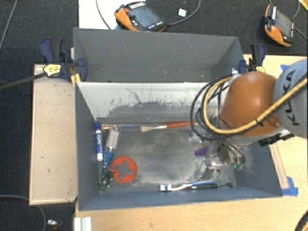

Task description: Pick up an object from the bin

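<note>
My gripper (217, 159) is low in the right part of the bin, mostly hidden beneath the arm's orange cover. A small purple thing (200, 152) shows at its left side, touching or just beside it. A small green thing (238, 166) lies just to its right. Below it, along the bin's front wall, lies a white and blue toothbrush (192, 186).
A paintbrush (161, 127) with an orange handle lies along the back of the floor. At the left wall lie a blue marker (98, 141), a clear tube (112, 138), an orange round piece (125, 170) and a small green thing (104, 181).
</note>
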